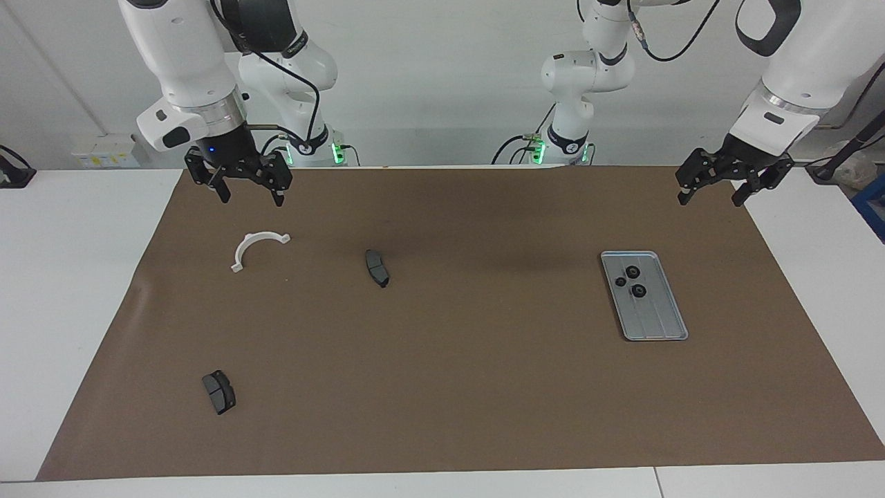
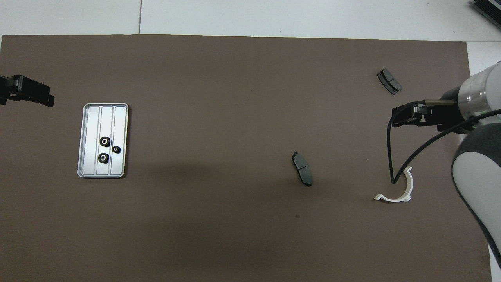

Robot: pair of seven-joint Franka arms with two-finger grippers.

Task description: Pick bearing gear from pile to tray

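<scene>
Three black bearing gears (image 1: 632,271) (image 2: 104,141) lie together in the grey tray (image 1: 658,319) (image 2: 103,117) toward the left arm's end of the mat. What shows of the pile is a white half-ring bracket (image 1: 243,247) (image 2: 392,199) and two dark grey pads (image 1: 377,268) (image 2: 302,168), (image 1: 219,391) (image 2: 389,81). My right gripper (image 1: 250,200) (image 2: 403,117) hangs open and empty over the mat beside the bracket. My left gripper (image 1: 709,201) (image 2: 49,98) hangs open and empty over the mat's edge beside the tray.
A brown mat (image 1: 484,387) covers most of the white table (image 1: 69,290). The right arm's black cable (image 2: 391,156) loops down over the bracket in the overhead view. Both arm bases (image 1: 567,138) stand at the mat's edge.
</scene>
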